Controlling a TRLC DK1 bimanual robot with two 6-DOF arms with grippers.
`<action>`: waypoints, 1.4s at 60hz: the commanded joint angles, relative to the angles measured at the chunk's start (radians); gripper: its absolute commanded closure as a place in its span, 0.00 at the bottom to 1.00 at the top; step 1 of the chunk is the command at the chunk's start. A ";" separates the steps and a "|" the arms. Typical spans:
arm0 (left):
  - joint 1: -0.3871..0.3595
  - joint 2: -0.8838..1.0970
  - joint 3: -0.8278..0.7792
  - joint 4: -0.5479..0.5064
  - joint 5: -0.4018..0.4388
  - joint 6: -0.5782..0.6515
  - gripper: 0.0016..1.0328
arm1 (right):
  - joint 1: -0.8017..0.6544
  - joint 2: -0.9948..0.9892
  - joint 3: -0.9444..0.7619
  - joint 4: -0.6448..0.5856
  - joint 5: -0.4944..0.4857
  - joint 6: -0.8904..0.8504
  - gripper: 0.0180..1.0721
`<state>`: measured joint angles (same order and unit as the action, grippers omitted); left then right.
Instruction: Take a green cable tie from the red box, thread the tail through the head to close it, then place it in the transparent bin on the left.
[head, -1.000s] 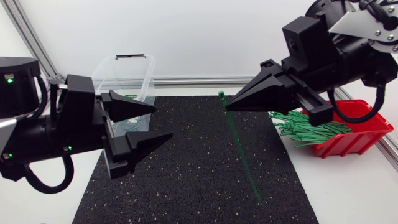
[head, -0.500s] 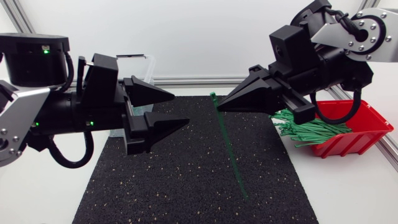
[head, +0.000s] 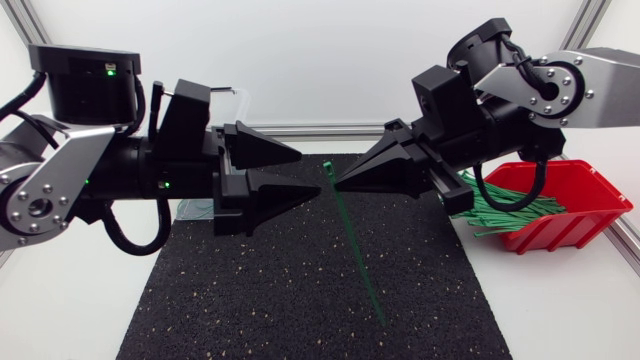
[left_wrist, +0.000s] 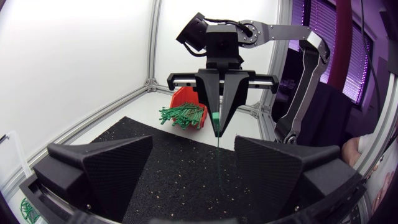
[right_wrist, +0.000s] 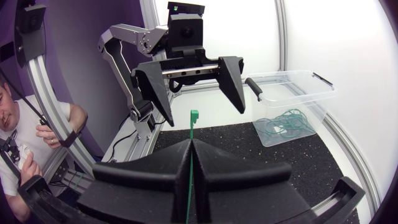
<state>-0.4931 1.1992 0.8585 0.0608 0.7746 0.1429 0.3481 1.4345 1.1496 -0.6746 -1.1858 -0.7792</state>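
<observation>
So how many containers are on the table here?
2. The red box sits at the right, with green cable ties spilling over its edge. The transparent bin stands at the far left, largely hidden behind the left arm in the head view.

The head view looks down from above on the counter (head: 560, 320) and both arms. Each wrist view sits close behind its own tool and looks across the mat (head: 250, 300). The left tool's (head: 308, 174) and right tool's (head: 338, 184) views face each other and share the tie (head: 352, 245).
</observation>
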 joint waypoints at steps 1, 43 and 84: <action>0.008 0.019 0.028 0.010 0.025 -0.025 0.11 | 0.005 0.020 -0.030 0.023 -0.009 0.035 0.95; 0.021 0.054 0.030 0.048 0.077 -0.066 0.20 | 0.051 -0.023 -0.108 0.239 0.012 0.207 0.95; 0.022 0.068 0.022 0.094 0.077 -0.080 0.35 | 0.066 -0.068 -0.154 0.328 0.048 0.268 0.95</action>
<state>-0.4759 1.2510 0.8593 0.1398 0.8375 0.0784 0.4068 1.3849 1.0233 -0.3611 -1.1477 -0.5236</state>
